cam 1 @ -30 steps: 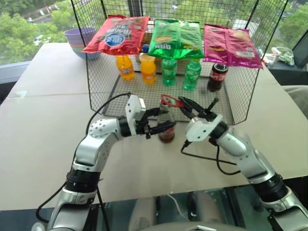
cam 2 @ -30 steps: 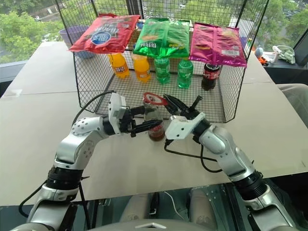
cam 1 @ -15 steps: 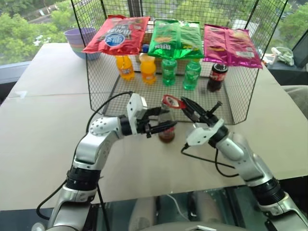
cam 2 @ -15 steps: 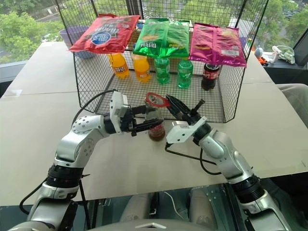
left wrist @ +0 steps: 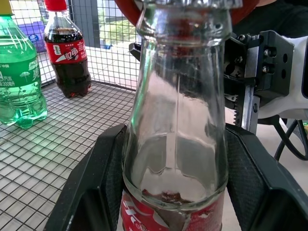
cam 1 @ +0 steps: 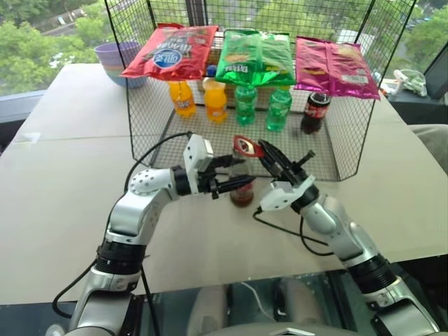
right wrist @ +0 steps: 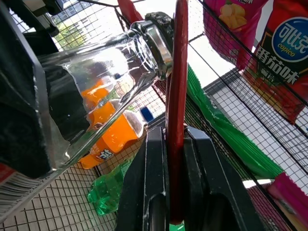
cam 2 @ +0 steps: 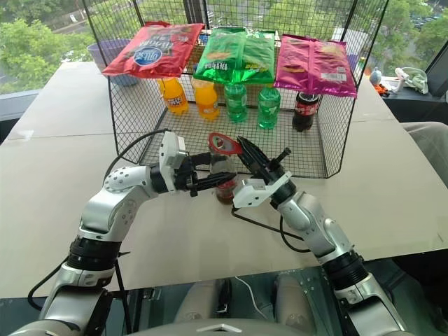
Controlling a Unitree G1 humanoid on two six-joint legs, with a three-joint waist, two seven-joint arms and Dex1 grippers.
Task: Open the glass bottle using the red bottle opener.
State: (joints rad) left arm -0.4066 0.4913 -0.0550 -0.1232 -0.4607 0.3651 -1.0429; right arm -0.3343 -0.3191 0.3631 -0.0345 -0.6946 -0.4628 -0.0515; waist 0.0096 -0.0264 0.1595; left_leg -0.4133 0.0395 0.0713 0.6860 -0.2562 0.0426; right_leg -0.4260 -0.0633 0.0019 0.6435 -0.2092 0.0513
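The glass bottle (cam 1: 241, 183) is seen standing upright on the table (cam 1: 63, 189), just in front of the wire rack (cam 1: 329, 150), and it is clamped at its body between the two black fingers of the left gripper (cam 1: 234, 174), one finger on each side of the glass, as shown in the left wrist view. The red bottle opener (cam 1: 245, 145) is pinched edge-on between the closed fingers of the right gripper (cam 1: 271, 158), just to the right of the bottle's neck. Its ring end is set at the bottle's top, against the metal cap (right wrist: 158, 36), which is seen in the right wrist view to be on the bottle. Behind the bottle, inside the rack, orange soda bottles (cam 1: 215, 101), green plastic bottles (cam 1: 279, 106) and a cola bottle (cam 1: 315, 110) are lined up.
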